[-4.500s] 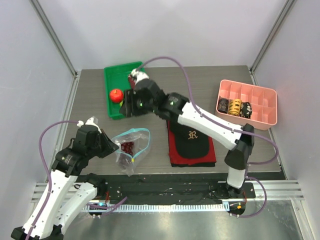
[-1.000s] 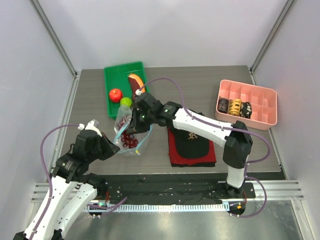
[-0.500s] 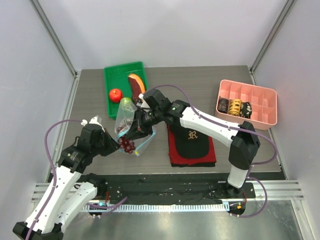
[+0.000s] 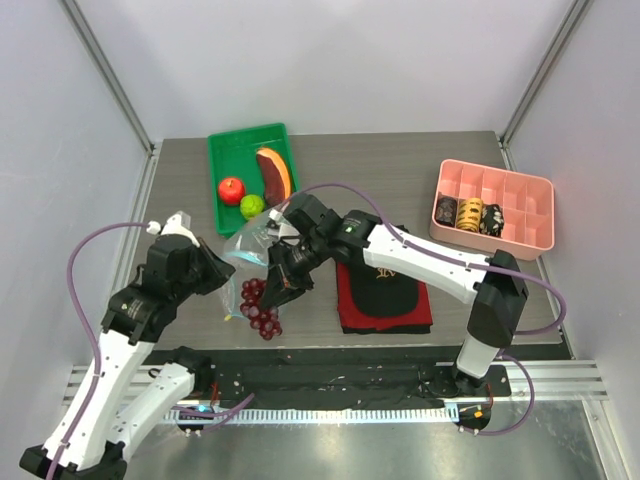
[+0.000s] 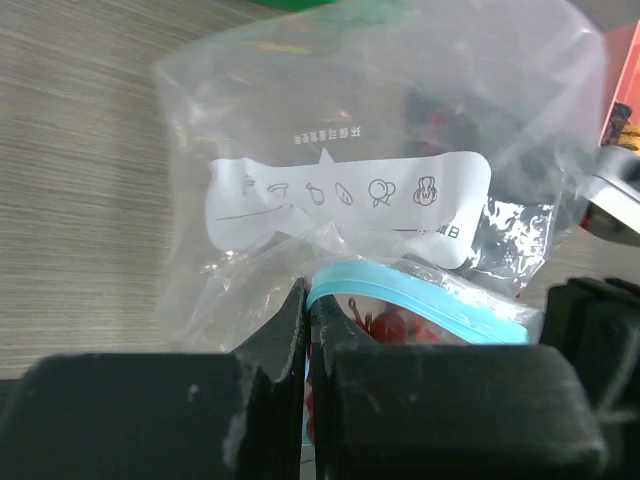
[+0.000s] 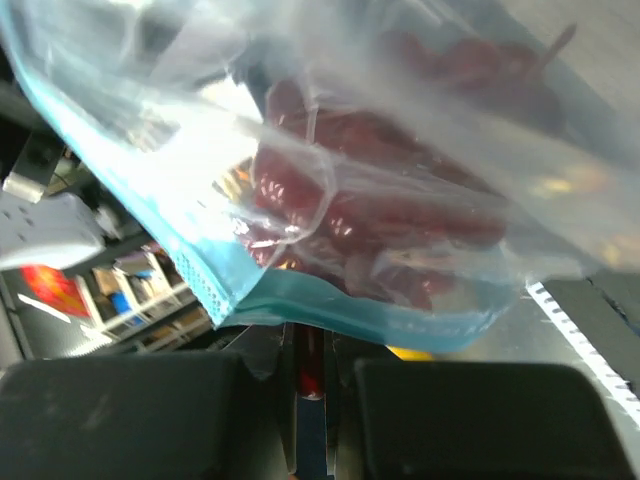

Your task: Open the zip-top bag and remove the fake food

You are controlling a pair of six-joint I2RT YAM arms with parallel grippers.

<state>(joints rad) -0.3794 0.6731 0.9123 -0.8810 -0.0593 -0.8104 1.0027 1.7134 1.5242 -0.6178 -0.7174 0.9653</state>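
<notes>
**Bag held open, last piece at its mouth**

The left gripper [image 4: 218, 277] was pressed together on a fold of the zip-top bag [image 4: 252, 243], just beside the light blue zip strip. The right gripper [image 4: 283, 280] was nearly closed, pinching part of the grape bunch at the bag's mouth. The bag hung between the two grippers, its clear body rising behind them and its mouth turned down toward the table [image 4: 400, 170].

Most of the fake food lay outside the bag. The apple [image 4: 231, 189], the green piece [image 4: 251, 206] and the melon slice [image 4: 272, 172] rested on the green tray [image 4: 225, 150], well beyond both grippers. Only the grape bunch [image 4: 260, 305] remained, held in the right gripper at the bag's mouth. Through the crinkled plastic it could not be told whether the bunch was wholly free. By this reading the bag was open and the task was near its end, with the grapes still to be freed.

The table was grey and wood-grained. A dark cloth [image 4: 385, 285] lay just outside the right gripper, and a pink divided box [image 4: 520, 190] stood far beyond it. Pale walls [image 4: 330, 60] enclosed the table.
</notes>
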